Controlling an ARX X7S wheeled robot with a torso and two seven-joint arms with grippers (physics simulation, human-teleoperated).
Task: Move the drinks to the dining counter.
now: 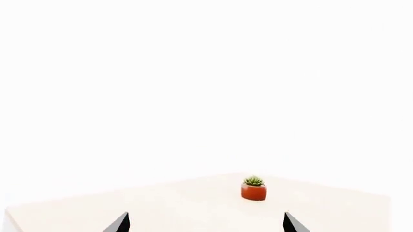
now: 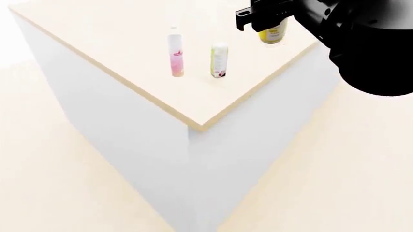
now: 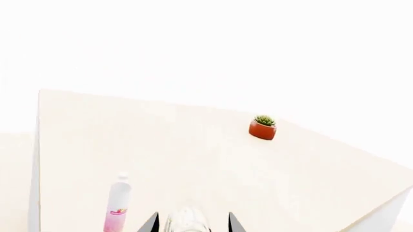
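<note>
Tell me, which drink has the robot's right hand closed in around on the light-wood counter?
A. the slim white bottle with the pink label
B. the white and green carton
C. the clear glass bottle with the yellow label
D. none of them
C: the right hand has a finger on either side of the glass bottle, while the pink-label bottle and the carton stand apart on the counter.
</note>
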